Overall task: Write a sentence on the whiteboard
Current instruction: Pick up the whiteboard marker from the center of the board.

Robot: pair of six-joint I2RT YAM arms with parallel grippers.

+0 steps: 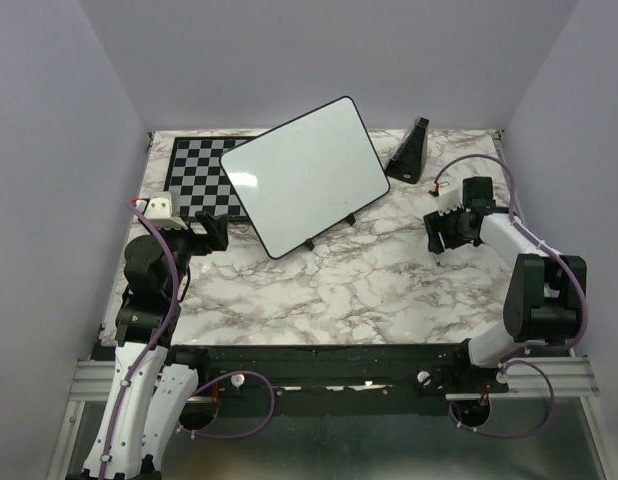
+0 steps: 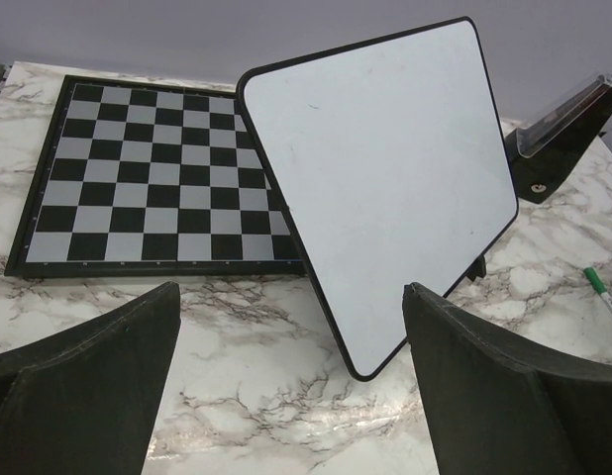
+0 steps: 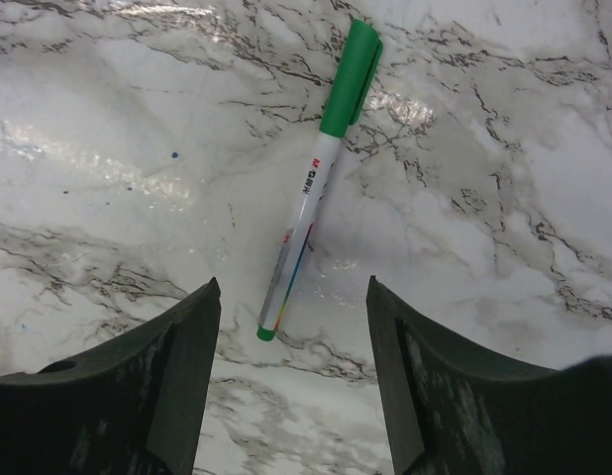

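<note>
**Surface stock, as seen from my remote station**

- Whiteboard (image 1: 309, 175): glossy white face with a thin black rim. It is propped at a tilt on small black feet, mid-rear of the marble surface (image 1: 369, 285). Its left edge overlaps the chessboard (image 1: 194, 175).
- Marker pen (image 3: 308, 198): green cap, white barrel. It lies flat on the right side of the surface, well apart from the whiteboard.
- Black stand (image 1: 409, 152) (clear-fronted, by my left wrist view): at the rear, just right of the whiteboard.
- Left pincer (image 2: 289, 292): I see it spread wide, holding nothing, facing the whiteboard's lower corner.
- Right pincer (image 3: 291, 285): I see it above the pen. Its jaws are parted either side of the barrel's tail end, with gaps on both sides.
</note>
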